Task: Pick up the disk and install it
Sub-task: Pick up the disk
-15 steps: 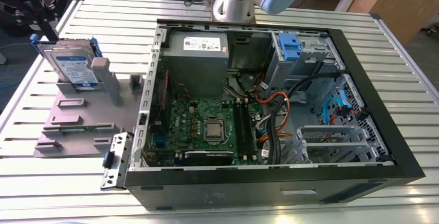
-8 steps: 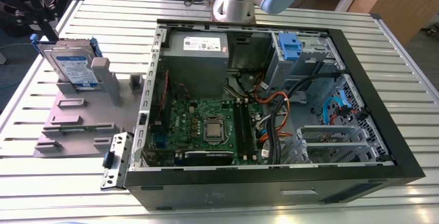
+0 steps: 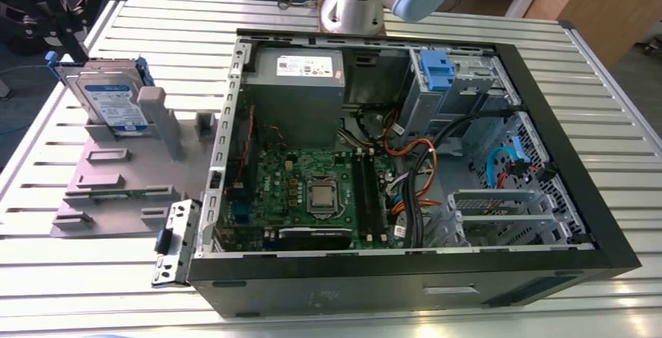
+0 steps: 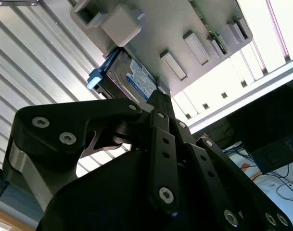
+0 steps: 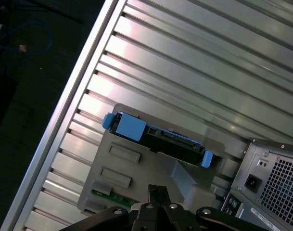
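Hovering the gripper (image 4: 158,96), fingers pressed together and clasping nothing, close above the disk (image 3: 108,101). Carrying everything on a slatted metal desk (image 3: 579,59). Filling the desk's middle with an open computer case (image 3: 414,280), lying on its side. Sitting a grey holder plate (image 3: 114,175) between the case and the desk's edge at the exterior view's left. Standing the disk on edge, slightly tilted, at the plate's far end, toward the desk's far corner on that side, blue rails (image 5: 129,127) showing.
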Robot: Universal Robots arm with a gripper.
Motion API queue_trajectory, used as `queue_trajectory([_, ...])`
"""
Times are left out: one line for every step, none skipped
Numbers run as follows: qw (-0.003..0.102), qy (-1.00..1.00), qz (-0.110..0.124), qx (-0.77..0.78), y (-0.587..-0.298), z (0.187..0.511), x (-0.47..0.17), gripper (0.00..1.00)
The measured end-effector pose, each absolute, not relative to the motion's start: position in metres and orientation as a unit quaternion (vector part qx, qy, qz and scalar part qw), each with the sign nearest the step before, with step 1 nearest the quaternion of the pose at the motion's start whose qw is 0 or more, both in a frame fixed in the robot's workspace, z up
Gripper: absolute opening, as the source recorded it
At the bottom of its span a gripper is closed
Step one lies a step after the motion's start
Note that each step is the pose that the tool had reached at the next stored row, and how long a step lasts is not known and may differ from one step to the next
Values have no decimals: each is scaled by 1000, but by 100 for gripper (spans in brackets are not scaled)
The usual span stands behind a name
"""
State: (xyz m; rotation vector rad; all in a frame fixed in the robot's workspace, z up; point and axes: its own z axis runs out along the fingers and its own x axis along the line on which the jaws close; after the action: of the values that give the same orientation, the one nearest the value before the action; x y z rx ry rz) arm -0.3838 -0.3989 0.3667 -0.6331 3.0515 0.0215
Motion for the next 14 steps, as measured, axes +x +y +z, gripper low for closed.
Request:
queue_trajectory([12,979,7,-204,-399,367,-384,11])
queue_trajectory([12,979,7,-204,-399,367,-384,11])
queue_trajectory([12,979,7,-204,-399,367,-384,11])
queue_trajectory([12,979,7,-205,-399,367,-384,11])
queue_trajectory([12,979,7,-205,-399,367,-384,11])
queue_trajectory([12,979,7,-205,-399,367,-384,11])
queue_trajectory([12,979,7,-206,-399,367,-384,11])
queue_trajectory([12,978,7,-206,-399,367,-384,11])
queue_trajectory([12,978,7,-206,-399,367,-384,11])
queue_trajectory([12,978,7,-207,-399,367,-384,11])
queue_trajectory([12,978,7,-207,-399,367,-384,11])
queue_trajectory([12,978,7,-208,-399,367,-384,11])
queue_trajectory([12,978,7,-208,-399,367,-384,11])
queue_trajectory([12,978,7,-208,-399,367,-384,11])
